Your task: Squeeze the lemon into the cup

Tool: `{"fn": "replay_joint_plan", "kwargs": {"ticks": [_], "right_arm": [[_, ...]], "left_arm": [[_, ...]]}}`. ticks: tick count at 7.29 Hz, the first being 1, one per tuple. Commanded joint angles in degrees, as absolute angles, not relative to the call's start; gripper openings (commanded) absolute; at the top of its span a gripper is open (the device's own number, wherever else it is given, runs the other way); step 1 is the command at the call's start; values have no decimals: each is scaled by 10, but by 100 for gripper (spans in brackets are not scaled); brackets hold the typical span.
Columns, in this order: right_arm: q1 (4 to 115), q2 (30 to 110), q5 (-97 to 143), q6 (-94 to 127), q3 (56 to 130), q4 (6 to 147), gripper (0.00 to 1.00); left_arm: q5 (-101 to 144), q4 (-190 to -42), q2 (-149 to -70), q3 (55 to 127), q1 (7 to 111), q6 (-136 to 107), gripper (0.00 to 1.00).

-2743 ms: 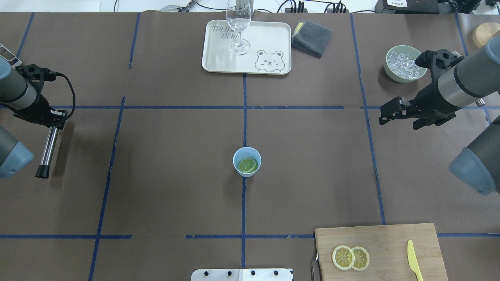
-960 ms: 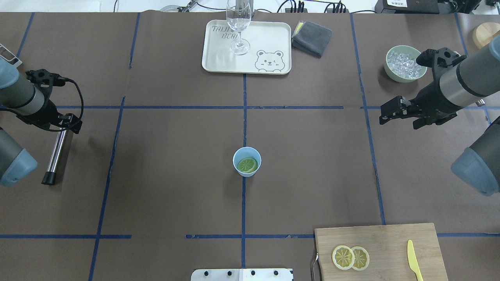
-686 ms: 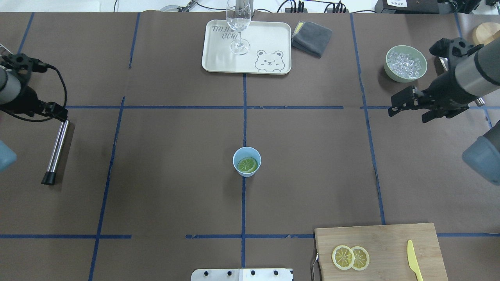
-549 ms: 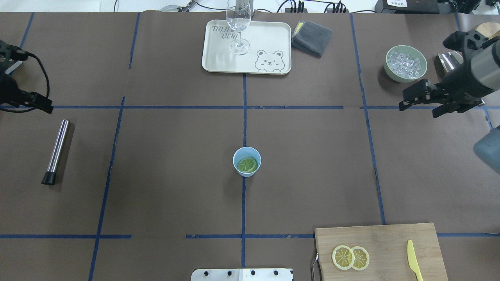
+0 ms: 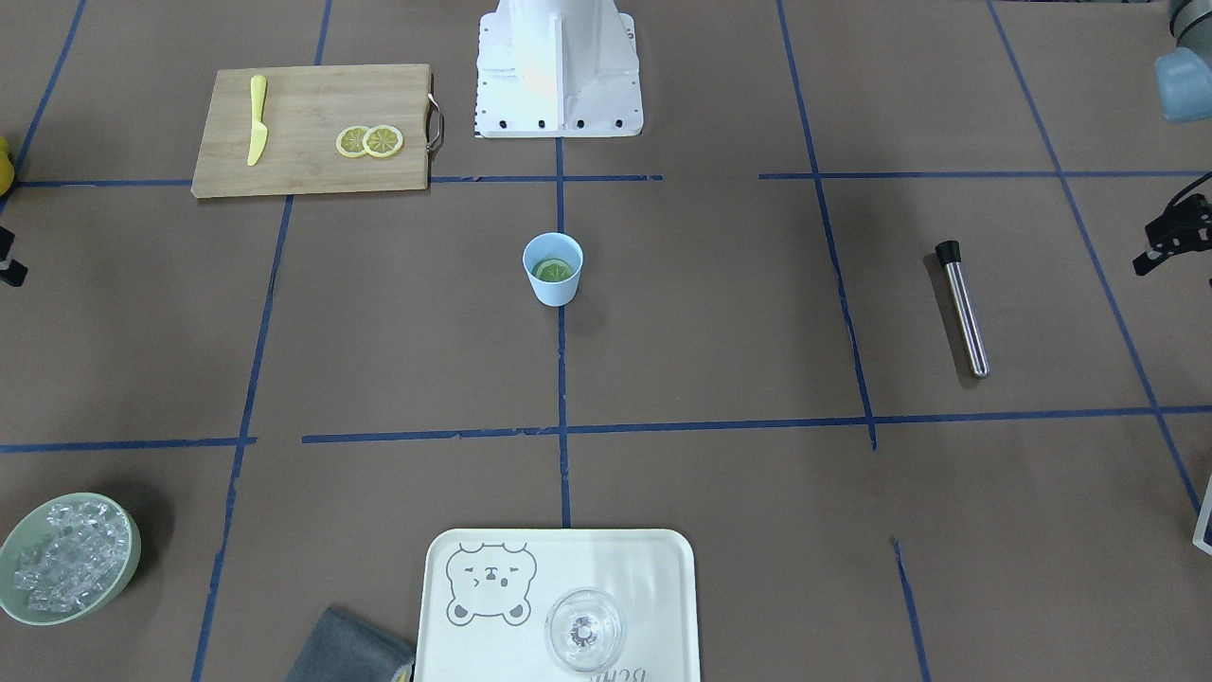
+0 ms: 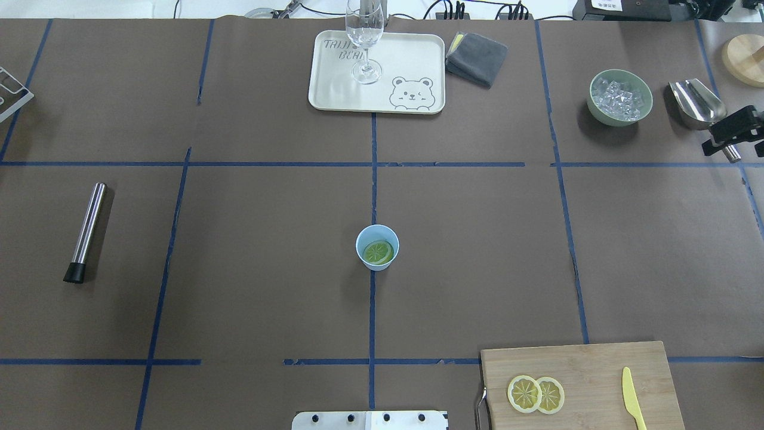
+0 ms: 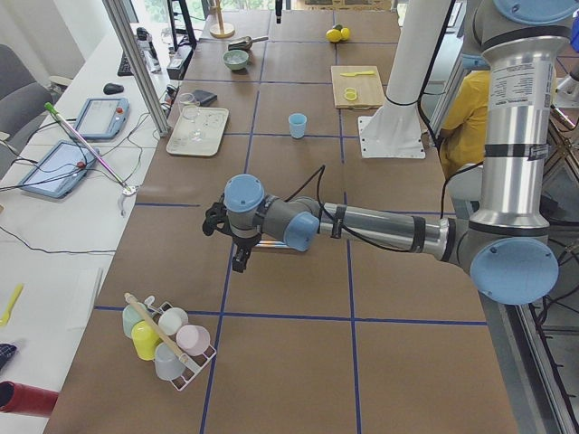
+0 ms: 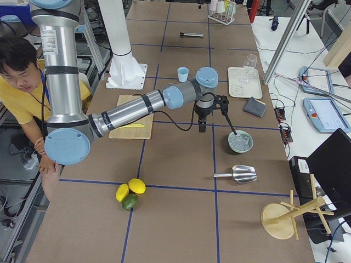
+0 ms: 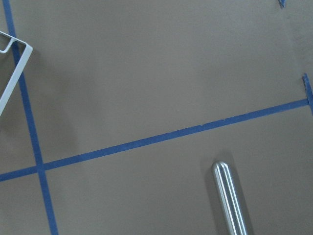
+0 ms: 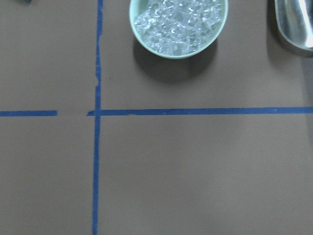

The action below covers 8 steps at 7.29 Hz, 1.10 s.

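The lemon (image 6: 378, 252) lies inside the cup (image 6: 377, 233). The left gripper (image 5: 1143, 249) and right gripper (image 6: 710, 137) hover near opposite table ends. Both have their jaws parted and hold nothing.

Robot lab: tape-gridded table (image 6: 268, 298), teach pendant (image 7: 99, 116)

The cup (image 6: 377, 247) stands alone in the middle of the bench (image 6: 262, 209), with bare brown paper all around it and open air above, while the metal stick (image 6: 85, 232), tray (image 6: 412, 60), ice bowl (image 6: 619, 97) and cutting board (image 6: 582, 382) lie far off near the edges.
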<state>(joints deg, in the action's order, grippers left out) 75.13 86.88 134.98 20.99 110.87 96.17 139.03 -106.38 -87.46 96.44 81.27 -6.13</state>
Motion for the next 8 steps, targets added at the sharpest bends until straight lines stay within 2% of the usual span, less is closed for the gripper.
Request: {"fn": "replay_joint_plan", "kwargs": {"ticks": [1, 4, 5, 8], "right_arm": [[814, 881, 1350, 53, 1106, 1054, 100], [815, 886, 1347, 44, 1099, 1070, 100], [815, 884, 1349, 44, 1095, 1068, 100], [811, 886, 1350, 42, 1092, 1066, 100]], "left_arm": [[1405, -1063, -859, 924, 892, 23, 100], [1308, -1015, -855, 960, 931, 64, 100], [1324, -959, -865, 962, 934, 50, 100], [1384, -957, -854, 977, 933, -49, 100]]}}
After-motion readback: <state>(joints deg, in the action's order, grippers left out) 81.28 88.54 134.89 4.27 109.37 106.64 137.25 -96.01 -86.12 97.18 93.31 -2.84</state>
